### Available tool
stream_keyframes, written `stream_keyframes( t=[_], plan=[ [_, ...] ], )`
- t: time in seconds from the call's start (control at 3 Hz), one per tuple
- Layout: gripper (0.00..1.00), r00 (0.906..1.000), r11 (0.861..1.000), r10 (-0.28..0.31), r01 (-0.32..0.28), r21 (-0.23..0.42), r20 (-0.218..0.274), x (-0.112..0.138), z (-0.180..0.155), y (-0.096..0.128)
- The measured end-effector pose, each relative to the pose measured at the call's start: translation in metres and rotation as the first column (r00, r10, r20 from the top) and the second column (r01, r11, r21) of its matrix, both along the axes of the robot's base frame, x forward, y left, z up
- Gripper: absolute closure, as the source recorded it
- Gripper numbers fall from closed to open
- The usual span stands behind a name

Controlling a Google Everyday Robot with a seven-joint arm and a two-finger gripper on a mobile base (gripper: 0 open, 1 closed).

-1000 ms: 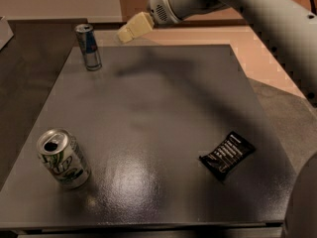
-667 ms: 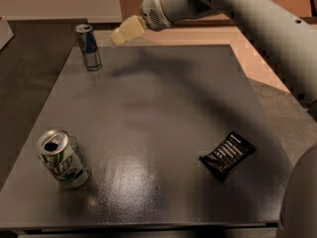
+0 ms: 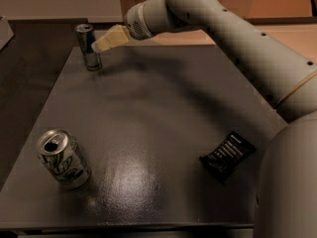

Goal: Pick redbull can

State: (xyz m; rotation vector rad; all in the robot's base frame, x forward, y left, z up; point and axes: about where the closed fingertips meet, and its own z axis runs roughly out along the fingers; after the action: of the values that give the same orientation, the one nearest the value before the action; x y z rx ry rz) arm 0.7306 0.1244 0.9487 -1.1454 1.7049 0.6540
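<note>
since the earlier frame the cream-coloured, wedge-shaped gripper (image 3: 97, 45) has swung left: it was well to the right of the can then, and now its tip sits just beside the upper right side of the tall, slim blue-and-silver metal redbull can (image 3: 86, 54). we cannot tell whether they touch, nor whether the gripper is spread or closed; it reads as one pale wedge. the can and the other things lie where they were.

the redbull can stands upright just left of and slightly below the gripper tip, near the far left corner of the dark, slightly glossy flat table top (image 3: 158, 108). its silver lid faces up. we can read no lettering on it.

well below the gripper, towards the near left edge, stands a shorter, wider silver-white metal can with green markings (image 3: 62, 158), leaning a little in this view, its pull-tab opening visible on top. its print is not legible to us.

far to the lower right of the gripper lies a flat, black, crinkled rectangular packet with white printed lines (image 3: 228, 155), set at an angle. the print is too small to read.

behind the gripper, the smooth, rounded pale grey arm (image 3: 223, 29) runs up and to the right, with small dark dots along its casing.
</note>
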Motion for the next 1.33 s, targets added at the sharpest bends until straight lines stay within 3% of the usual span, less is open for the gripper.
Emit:
stream_keyframes(
  t=[1.33],
  plan=[
    [0.0,0.9954,0.995,0.094,-0.093,0.03,-0.019,0.035,-0.024,0.078]
  ],
)
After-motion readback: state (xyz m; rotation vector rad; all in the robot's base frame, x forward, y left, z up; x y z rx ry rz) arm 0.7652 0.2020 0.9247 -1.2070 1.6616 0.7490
